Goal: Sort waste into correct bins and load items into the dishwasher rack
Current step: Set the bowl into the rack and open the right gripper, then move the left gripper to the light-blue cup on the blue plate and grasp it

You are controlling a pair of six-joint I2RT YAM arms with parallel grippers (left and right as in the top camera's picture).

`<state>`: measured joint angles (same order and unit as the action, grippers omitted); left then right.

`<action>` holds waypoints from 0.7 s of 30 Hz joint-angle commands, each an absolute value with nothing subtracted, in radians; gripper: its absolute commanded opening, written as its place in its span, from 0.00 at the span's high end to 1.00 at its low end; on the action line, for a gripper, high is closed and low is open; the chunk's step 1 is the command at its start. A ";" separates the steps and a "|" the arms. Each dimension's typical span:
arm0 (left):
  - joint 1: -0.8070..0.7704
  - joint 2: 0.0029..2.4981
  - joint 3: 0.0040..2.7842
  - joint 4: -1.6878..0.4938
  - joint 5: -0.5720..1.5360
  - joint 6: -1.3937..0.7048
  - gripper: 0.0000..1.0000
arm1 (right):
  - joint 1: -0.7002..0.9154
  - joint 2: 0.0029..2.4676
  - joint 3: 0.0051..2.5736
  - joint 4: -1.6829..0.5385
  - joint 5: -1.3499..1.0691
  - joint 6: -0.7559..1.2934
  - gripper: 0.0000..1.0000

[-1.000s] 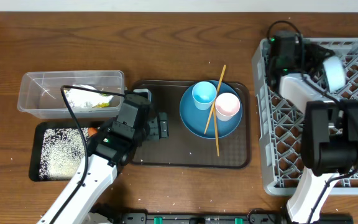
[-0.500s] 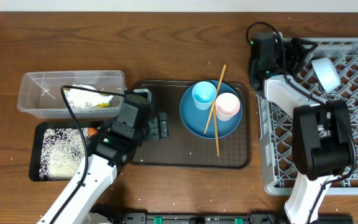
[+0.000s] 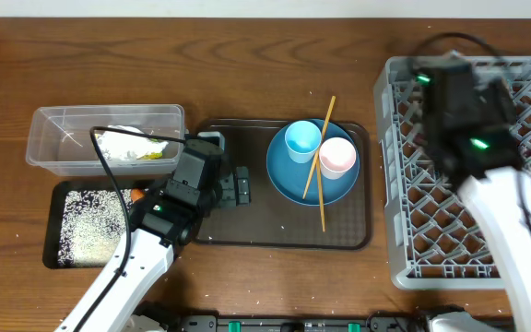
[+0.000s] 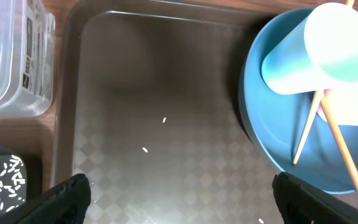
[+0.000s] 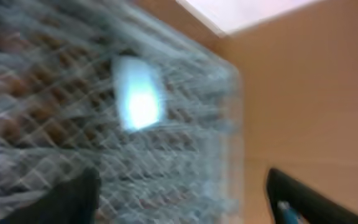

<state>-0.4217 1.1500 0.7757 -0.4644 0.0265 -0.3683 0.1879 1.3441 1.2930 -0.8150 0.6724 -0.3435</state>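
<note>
Wood surface [image 3: 247, 55] carries everything. The rack [image 3: 387, 184] is on the right side, the biggest thing here. My right arm is over its lattice, smeared by motion in overhead. The right wrist view is badly blurred too: the right fingers [image 5: 185, 205] show as two dark shapes set wide apart with nothing between them, so I read them as spread. A pale patch [image 5: 138, 99] lies on the lattice there, too smeared to name.

The brown tray [image 3: 247, 221] sits mid-surface, just left of the rack. The left fingers [image 4: 185, 199] hang over its bare left half, spread wide and empty. The plate [image 3: 289, 180] lies in the right half of the brown tray.

The tub [image 3: 63, 124] is far left. The black tray [image 3: 55, 221] is just in front of it, partly under my left arm.

The blue cup [image 3: 302, 141] and pink cup [image 3: 337, 157] stand upright on the plate, side by side, close together. The wrapper [image 3: 132, 146] is inside the tub at its right end.

The chopsticks [image 3: 319, 161] lie on the plate between the cups. One pokes past the far rim, the other runs off the near rim onto the brown tray.

The carrot [image 3: 137, 195] is at the black tray's right rear corner, mostly hidden by the arm. Rice [image 3: 90, 226] is spread across the black tray. A few stray grains [image 4: 164, 119] are on the brown tray.
</note>
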 commanded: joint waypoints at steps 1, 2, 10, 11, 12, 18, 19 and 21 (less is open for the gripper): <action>-0.423 1.149 0.789 -0.444 0.067 -0.366 0.02 | 0.113 1.270 1.288 -0.895 0.093 -0.082 0.01; -0.423 1.155 0.789 -0.436 0.077 -0.366 0.02 | 0.094 1.244 1.288 -0.929 0.015 -0.083 0.01; -0.423 1.271 0.789 -0.355 0.208 -0.366 0.00 | 0.067 1.156 1.288 -1.122 -0.095 -0.082 0.01; -0.423 1.280 0.789 -0.349 0.230 -0.366 0.00 | 0.067 1.156 1.288 -1.152 -0.096 -0.082 0.01; -0.423 1.285 0.789 -0.348 0.245 -0.366 0.00 | 0.067 1.156 1.288 -1.178 -0.095 -0.082 0.01; -0.423 1.283 0.789 -0.348 0.251 -0.332 0.03 | 0.067 1.158 1.288 -1.280 -0.121 -0.038 0.01; -0.423 1.283 0.789 -0.336 0.251 -0.332 0.04 | 0.067 1.158 1.288 -1.290 -0.121 -0.038 0.01; -0.426 1.282 0.790 -0.295 0.263 -0.333 0.09 | 0.067 1.158 1.288 -1.295 -0.121 -0.038 0.01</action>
